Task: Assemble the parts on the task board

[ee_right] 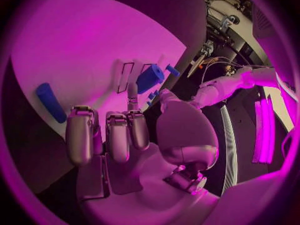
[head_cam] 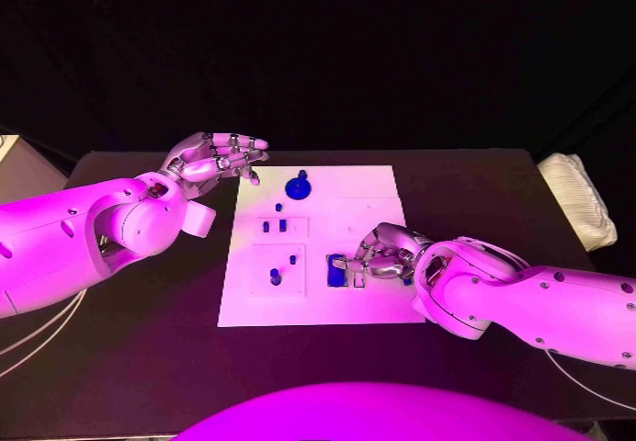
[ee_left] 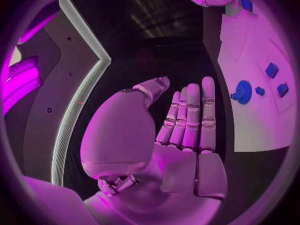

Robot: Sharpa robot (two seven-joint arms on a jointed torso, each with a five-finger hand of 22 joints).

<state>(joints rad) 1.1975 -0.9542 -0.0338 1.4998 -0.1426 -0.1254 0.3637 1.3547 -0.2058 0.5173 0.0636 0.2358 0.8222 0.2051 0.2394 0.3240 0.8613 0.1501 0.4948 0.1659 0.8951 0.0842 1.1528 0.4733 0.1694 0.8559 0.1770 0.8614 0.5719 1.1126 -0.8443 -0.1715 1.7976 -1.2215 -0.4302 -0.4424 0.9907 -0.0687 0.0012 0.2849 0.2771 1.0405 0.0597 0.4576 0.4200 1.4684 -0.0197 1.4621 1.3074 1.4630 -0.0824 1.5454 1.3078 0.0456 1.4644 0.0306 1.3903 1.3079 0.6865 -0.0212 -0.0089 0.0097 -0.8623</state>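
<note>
The right hand (head_cam: 377,258), fingers curled but holding nothing, works at the blue block (head_cam: 336,270); the fingers are opening. The left hand (head_cam: 216,158) hovers spread.

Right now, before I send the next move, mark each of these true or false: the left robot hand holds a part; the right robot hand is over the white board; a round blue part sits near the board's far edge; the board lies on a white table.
1. The left robot hand holds a part. False: it holds nothing, fingers apart, beside the board's far-left corner.
2. The right robot hand is over the white task board. True.
3. A round blue disc part sits near the board's far edge. True.
4. The board lies on a white table. False: the black table is dark.
</note>
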